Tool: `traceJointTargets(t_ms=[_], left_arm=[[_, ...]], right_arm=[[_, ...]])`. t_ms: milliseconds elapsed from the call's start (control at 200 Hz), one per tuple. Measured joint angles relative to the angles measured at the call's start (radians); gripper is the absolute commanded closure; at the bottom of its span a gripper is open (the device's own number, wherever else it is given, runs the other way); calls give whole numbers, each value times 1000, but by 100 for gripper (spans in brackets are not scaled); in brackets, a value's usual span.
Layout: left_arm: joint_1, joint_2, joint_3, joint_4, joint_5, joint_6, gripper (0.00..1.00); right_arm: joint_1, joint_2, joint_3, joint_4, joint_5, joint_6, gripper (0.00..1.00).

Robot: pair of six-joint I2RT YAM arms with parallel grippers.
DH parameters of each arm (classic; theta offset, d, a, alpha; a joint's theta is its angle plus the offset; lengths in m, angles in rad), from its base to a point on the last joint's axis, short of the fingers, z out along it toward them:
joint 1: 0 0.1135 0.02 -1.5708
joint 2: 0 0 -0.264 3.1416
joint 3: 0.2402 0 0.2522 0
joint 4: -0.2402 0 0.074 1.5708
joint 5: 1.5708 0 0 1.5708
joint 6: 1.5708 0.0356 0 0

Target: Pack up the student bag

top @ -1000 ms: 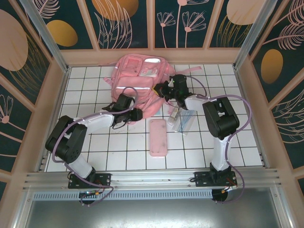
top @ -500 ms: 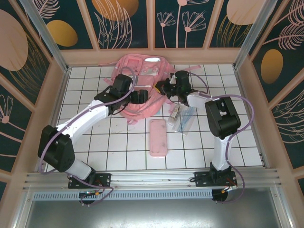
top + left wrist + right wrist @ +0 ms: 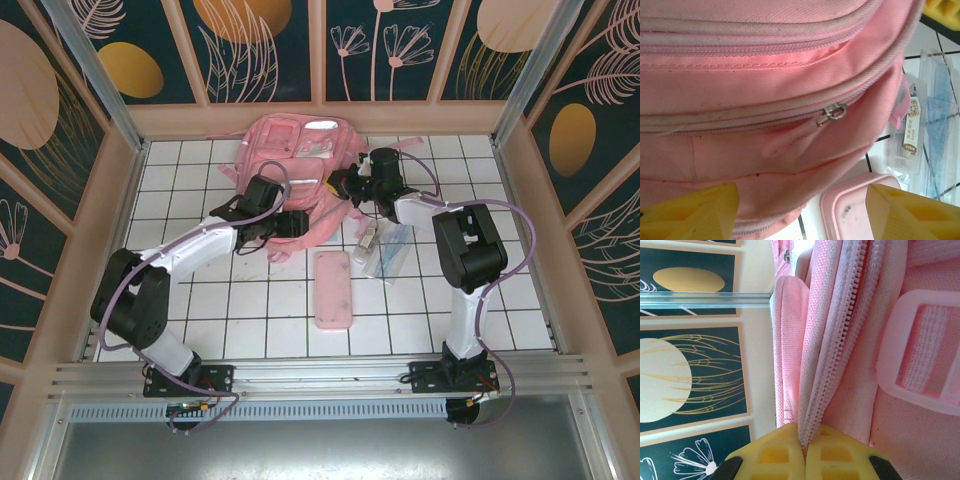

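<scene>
Opening the bag [image 3: 765,75]: the right tool [image 3: 804,447] pinches its zip seam [image 3: 840,340]. The open left tool [image 3: 800,205] should next grip the zip pull [image 3: 834,113].

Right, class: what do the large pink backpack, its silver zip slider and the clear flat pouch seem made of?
Large pink backpack: matte woven fabric; weave visible. Silver zip slider: likely metal; it glints. Clear flat pouch: probably thin plastic; contents show through.
</scene>
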Motion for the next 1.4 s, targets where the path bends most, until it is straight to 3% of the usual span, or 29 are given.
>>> traceJointTargets(t_ms=[420,590,961,1396], left_arm=[[54,79,-39,254,221,-92,41],[54,77,-57,306,287,-121,53],[52,69,-56,254,262,-74,55],[46,158,47,160,180,6,90]], right_arm=[[-9,-20,0,-6,-2,0,100],[-12,-20,0,-6,-4,0,100],[-12,-20,0,-6,-5,1,100],[-10,-20,0,-6,-3,0,100]])
